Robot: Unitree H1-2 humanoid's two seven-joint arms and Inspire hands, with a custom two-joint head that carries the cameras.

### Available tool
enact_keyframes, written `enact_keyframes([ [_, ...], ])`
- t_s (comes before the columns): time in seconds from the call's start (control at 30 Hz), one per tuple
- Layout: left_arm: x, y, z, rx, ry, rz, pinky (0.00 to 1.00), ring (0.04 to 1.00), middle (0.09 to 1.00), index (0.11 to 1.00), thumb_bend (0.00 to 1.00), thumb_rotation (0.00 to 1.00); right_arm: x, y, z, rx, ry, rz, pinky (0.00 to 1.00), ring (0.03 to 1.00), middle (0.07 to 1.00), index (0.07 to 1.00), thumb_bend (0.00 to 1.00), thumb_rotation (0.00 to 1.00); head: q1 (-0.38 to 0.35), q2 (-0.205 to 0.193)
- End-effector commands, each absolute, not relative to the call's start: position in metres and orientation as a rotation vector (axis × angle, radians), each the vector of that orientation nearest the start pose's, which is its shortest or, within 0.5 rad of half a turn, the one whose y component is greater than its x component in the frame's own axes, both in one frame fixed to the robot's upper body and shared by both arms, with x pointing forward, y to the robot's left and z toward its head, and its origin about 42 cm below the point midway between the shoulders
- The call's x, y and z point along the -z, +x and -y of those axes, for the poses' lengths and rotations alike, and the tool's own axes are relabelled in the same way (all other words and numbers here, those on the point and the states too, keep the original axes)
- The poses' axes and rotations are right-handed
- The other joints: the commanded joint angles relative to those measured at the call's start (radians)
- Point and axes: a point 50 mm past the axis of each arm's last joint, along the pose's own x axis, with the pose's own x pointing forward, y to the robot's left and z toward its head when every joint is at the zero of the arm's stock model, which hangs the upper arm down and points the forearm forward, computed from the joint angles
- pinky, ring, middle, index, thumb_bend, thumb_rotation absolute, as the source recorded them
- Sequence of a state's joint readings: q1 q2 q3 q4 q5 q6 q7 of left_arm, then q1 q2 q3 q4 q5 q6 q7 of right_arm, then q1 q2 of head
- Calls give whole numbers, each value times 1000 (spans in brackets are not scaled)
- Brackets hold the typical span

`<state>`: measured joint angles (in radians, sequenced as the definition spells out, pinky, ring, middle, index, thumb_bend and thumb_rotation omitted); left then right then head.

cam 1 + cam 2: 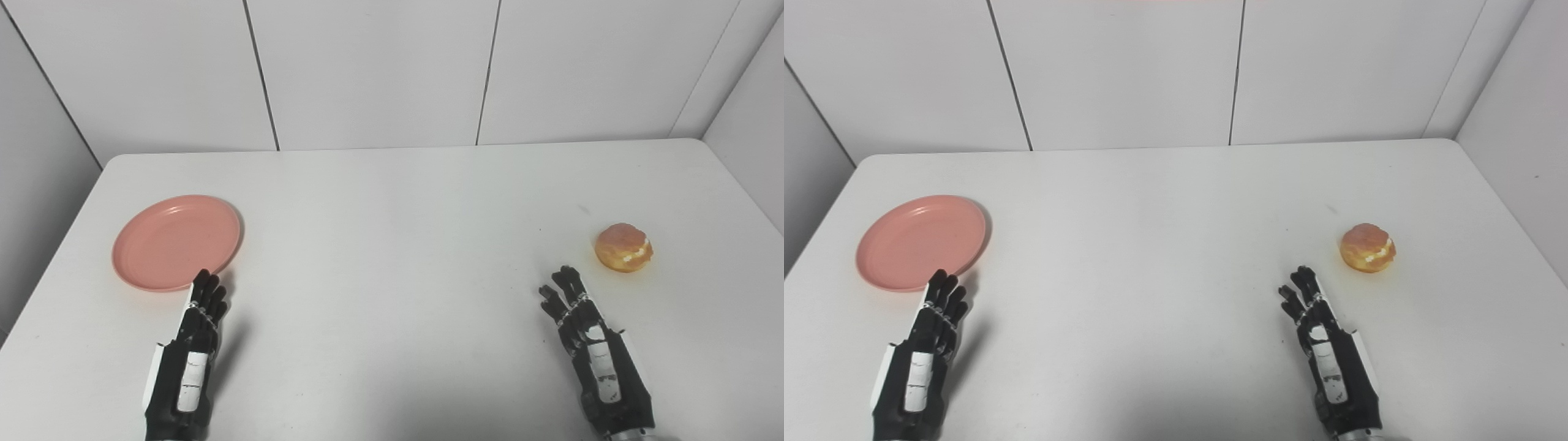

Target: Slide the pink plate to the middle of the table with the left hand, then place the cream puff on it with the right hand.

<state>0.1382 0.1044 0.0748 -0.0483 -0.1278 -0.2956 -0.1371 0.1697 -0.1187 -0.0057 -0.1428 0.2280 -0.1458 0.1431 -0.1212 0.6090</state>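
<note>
Plate [176, 242] sits far left on the table [392, 245] — the left hand [199, 324], fingers loosely together and empty, overlaps its near rim; contact unclear. Puff [623, 247] lies right — right hand [582, 318] spread, empty, near it.

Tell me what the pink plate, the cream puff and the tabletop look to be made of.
Pink plate: likely moulded plastic, semi-matte; uniform colour, soft sheen on the raised rim. Cream puff: baked-looking golden-brown crust, slightly glossy, with pale filling at the side seam; real or replica, cannot tell. Table: smooth white matte surface, probably laminate or coated board; faint scuff marks, rounded corners.
</note>
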Motion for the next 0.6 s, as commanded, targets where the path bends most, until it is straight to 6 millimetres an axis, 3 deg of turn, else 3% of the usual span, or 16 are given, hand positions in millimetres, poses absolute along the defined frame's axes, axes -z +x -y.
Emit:
enact_keyframes([
  [0.0, -74, 225, -266, 62, 24, 74, 1000, 996, 1000, 1000, 937, 888, -89, 218, 252, -105, 99, 12, 944, 919, 963, 961, 894, 919, 1, -1],
  [0.57, -75, 225, -266, 67, 31, 73, 1000, 996, 1000, 1000, 933, 894, -89, 218, 251, -107, 102, 10, 942, 912, 959, 958, 893, 915, -1, -1],
])
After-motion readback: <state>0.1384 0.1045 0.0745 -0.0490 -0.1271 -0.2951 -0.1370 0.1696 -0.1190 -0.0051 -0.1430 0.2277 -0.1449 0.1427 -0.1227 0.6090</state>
